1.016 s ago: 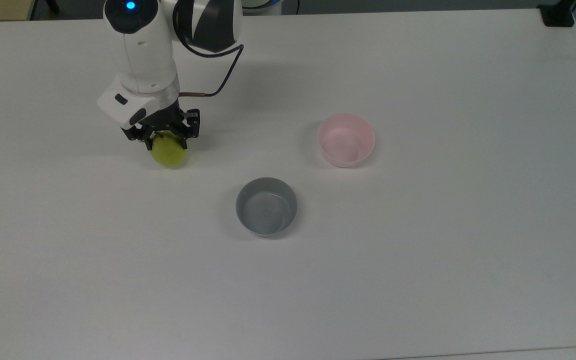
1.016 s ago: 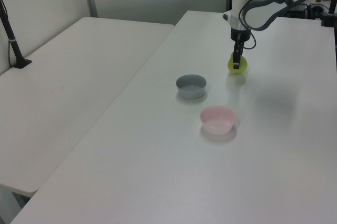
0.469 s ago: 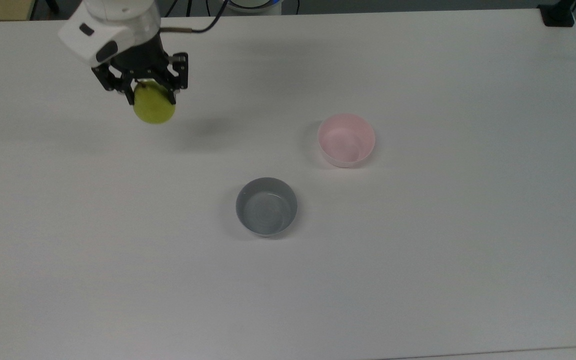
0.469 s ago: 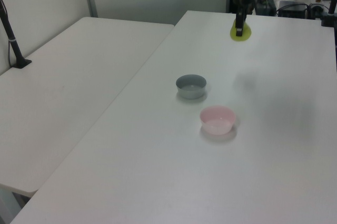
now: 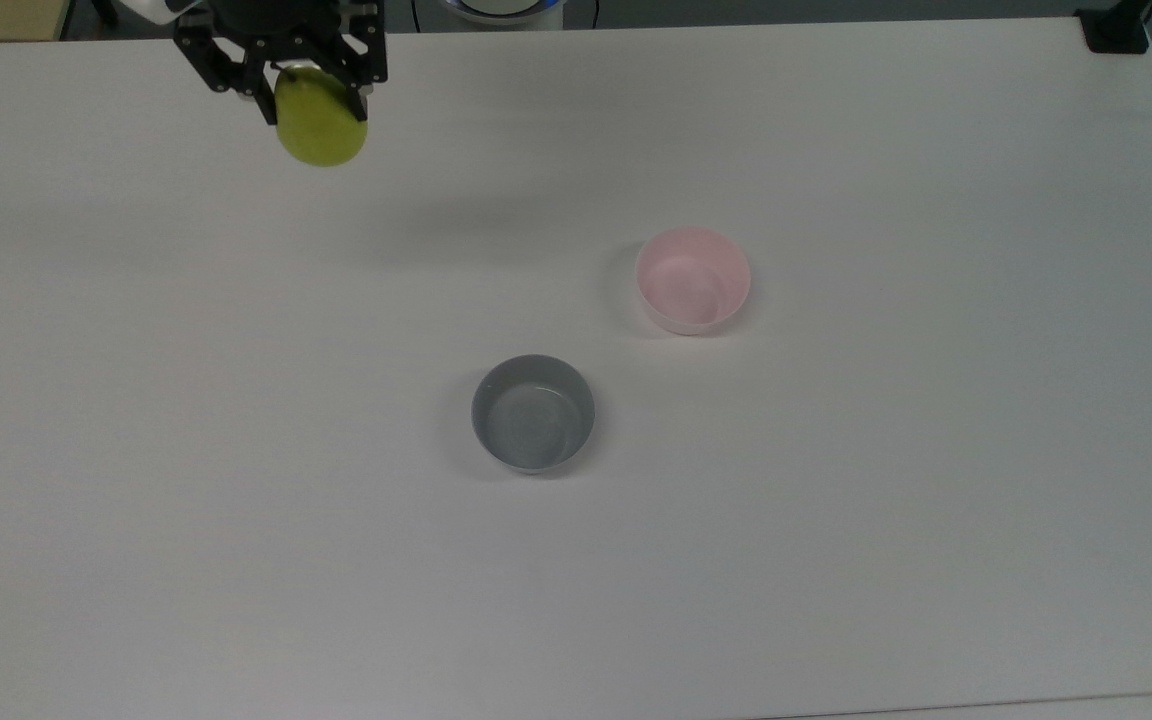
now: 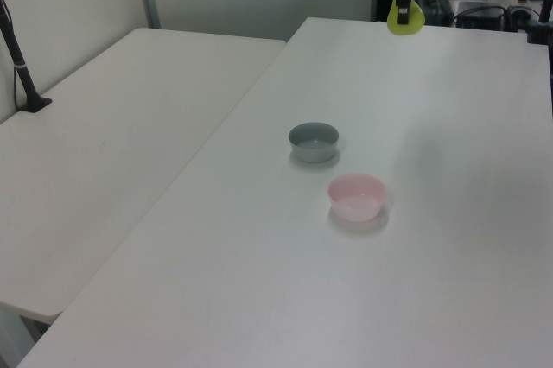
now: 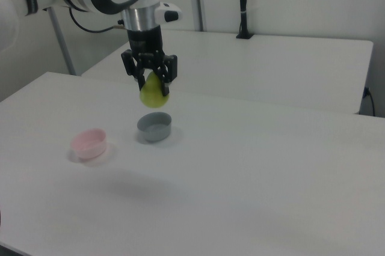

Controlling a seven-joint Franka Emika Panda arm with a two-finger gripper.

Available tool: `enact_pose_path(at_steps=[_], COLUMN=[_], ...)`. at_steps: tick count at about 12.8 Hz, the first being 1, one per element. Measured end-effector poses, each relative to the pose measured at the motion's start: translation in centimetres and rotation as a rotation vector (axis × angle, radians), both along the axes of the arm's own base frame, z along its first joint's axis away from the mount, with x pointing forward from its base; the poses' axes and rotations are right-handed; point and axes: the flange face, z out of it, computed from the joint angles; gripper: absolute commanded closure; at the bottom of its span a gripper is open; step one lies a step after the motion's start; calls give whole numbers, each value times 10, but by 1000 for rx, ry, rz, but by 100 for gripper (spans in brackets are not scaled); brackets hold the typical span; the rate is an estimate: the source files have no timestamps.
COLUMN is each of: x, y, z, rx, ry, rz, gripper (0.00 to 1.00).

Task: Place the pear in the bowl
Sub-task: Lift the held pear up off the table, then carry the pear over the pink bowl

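Lifted higher than a moment ago, the gripper (image 5: 308,92) clasps the yellow-green pear (image 5: 321,128) (smooth, rounded) well above the white table (image 5: 836,500), far from the pink bowl (image 5: 693,279).

The broad white table (image 5: 836,560) lies bare but for two low obstacles near its middle: a small round grey bowl (image 5: 533,413) and a small round pale pink bowl (image 5: 692,279), set apart with an open gap between them. Wide stretches of the table stand free for passage.
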Motion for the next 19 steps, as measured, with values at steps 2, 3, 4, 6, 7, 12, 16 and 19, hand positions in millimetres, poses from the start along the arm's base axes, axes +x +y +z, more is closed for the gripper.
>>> enact_pose_path(at_steps=[2,3,4,6,7,12,16,19], x=[-2,-5,-6,-12,-15,-30,-33,-36], y=[15,30,42,76,92,188,232,272], z=[10,18,22,29,29,-2,-57,-108], rx=[8,19,25,33,35,37,40,43], ry=[-14,-27,-33,-39,-36,-4,-27,-33], rz=[-21,-30,-34,-24,-14,25,87,152], gripper=[100,100,100,100,100,100,100,100])
